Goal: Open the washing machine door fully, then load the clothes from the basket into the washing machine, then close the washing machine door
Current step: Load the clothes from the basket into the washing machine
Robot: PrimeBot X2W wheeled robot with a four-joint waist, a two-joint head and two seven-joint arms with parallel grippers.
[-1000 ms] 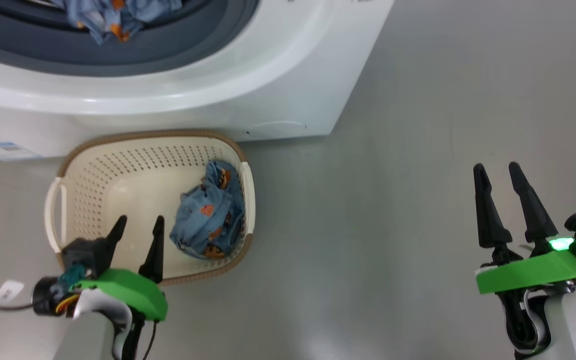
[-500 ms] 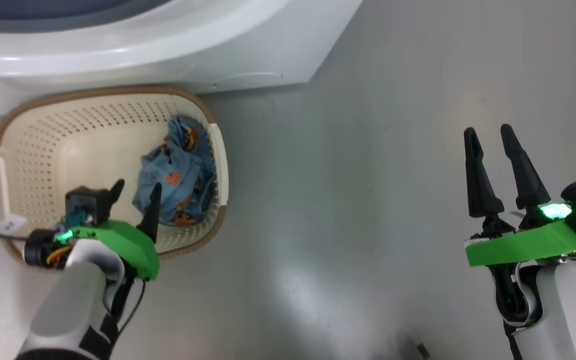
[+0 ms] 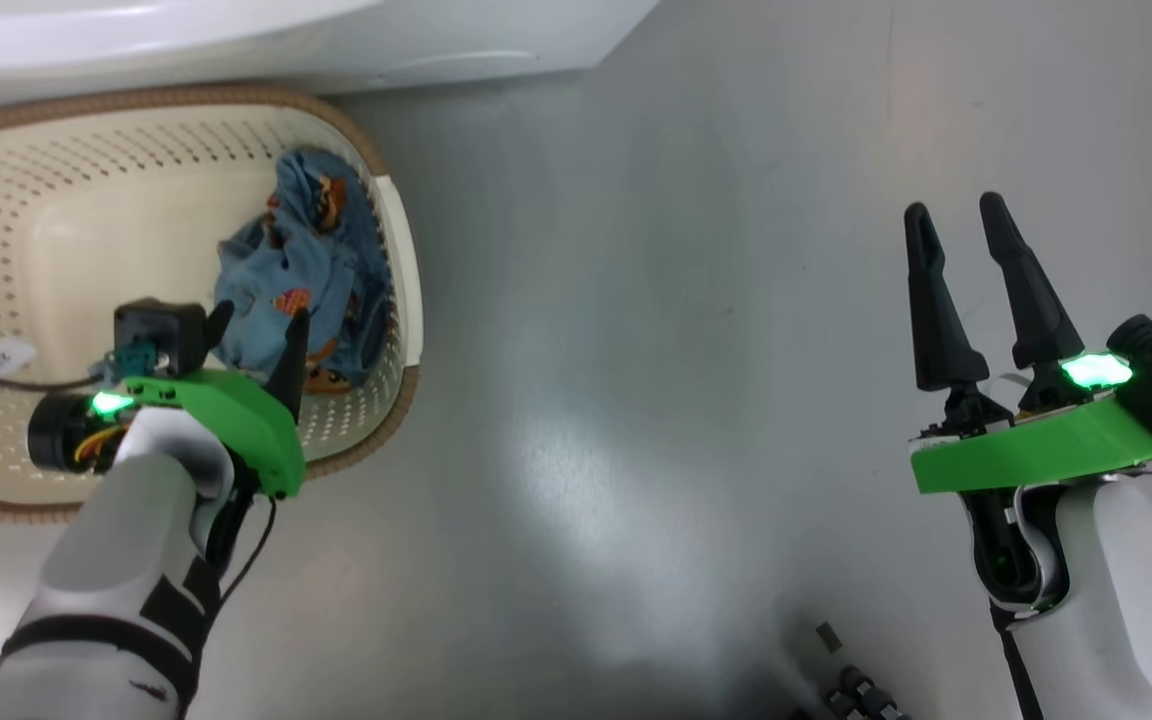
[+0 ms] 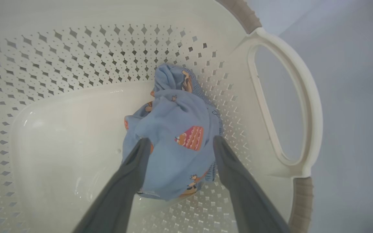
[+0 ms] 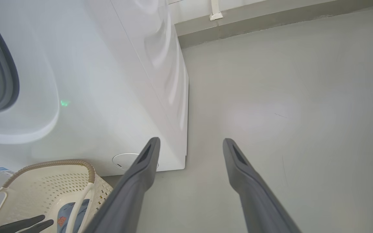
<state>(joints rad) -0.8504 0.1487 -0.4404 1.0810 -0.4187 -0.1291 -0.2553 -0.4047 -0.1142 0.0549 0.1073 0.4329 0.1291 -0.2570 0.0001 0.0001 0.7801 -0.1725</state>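
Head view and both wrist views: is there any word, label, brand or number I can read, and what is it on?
Nothing is legible.
White cable tag: dark print, too small to read.
Blue label low on the washing machine: too small and blurred to read.

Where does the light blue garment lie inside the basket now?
In the head view the garment lies crumpled against the right wall of the basket. The open left end effector has one finger on either side of it.
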